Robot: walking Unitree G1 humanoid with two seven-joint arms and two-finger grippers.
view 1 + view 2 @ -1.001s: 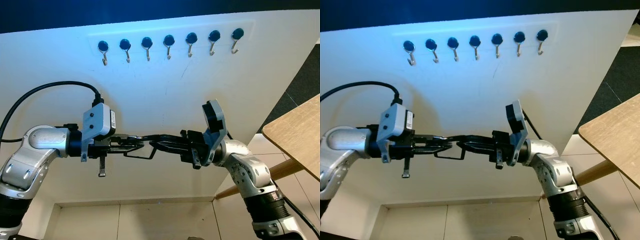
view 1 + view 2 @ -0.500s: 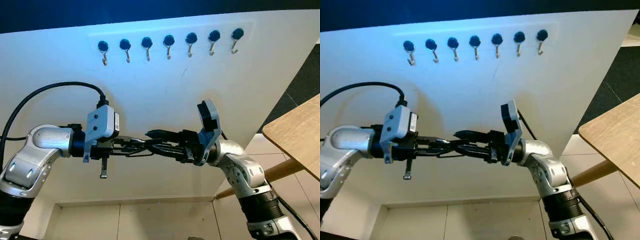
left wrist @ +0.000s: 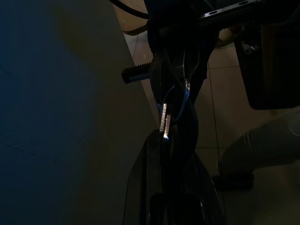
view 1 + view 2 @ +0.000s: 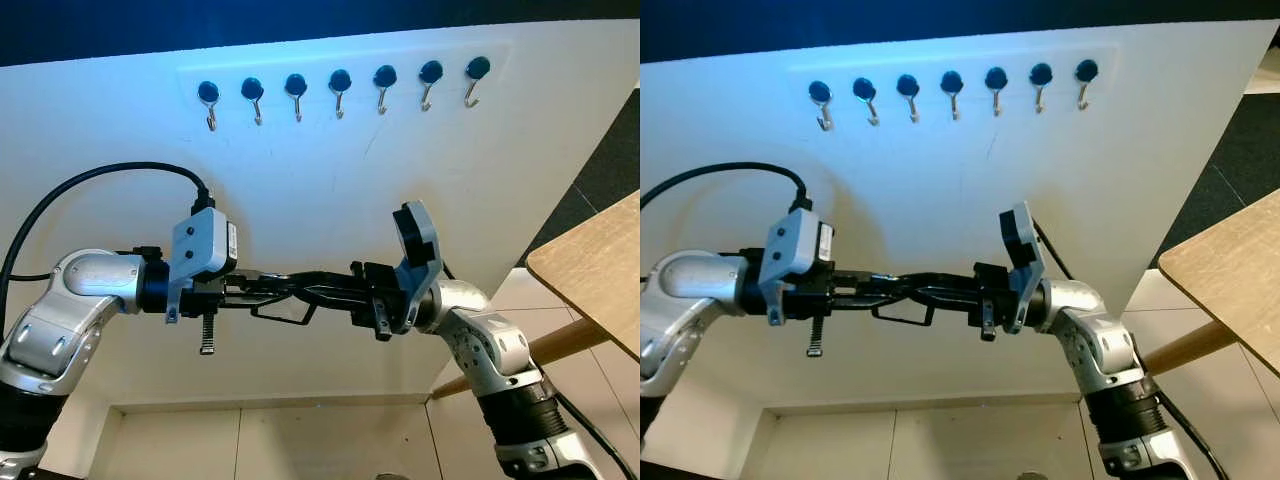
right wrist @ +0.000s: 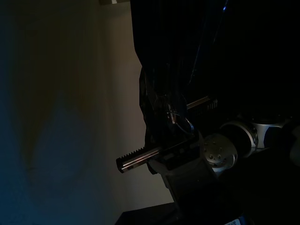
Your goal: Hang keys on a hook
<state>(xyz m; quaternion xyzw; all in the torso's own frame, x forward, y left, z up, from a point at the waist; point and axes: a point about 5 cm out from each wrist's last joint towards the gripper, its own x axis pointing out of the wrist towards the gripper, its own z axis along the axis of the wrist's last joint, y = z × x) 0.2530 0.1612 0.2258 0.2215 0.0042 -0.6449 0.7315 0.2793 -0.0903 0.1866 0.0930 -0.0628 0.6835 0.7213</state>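
Seven blue-capped metal hooks [image 4: 340, 82] run in a row high on the white wall [image 4: 330, 180]. Well below them my two grippers meet tip to tip at chest height. The left gripper [image 4: 288, 288] reaches in from the left, shut on the keys. The right gripper [image 4: 306, 291] comes from the right and its fingers overlap the left ones, closed on the same bunch. A thin black loop [image 4: 284, 312] of the keys hangs under the fingers. In the dark left wrist view a wire ring and a bright key blade [image 3: 165, 121] sit between the two sets of fingers.
A wooden table [image 4: 600, 270] juts in at the right, with its leg [image 4: 560, 342] slanting down behind my right arm. Tiled floor [image 4: 300, 440] lies below the wall. A black cable [image 4: 90, 185] arches over my left arm.
Half a second ago the right gripper's fingers were spread around the left fingertips; now they have closed together on the keys. Both arms stay at the same height.
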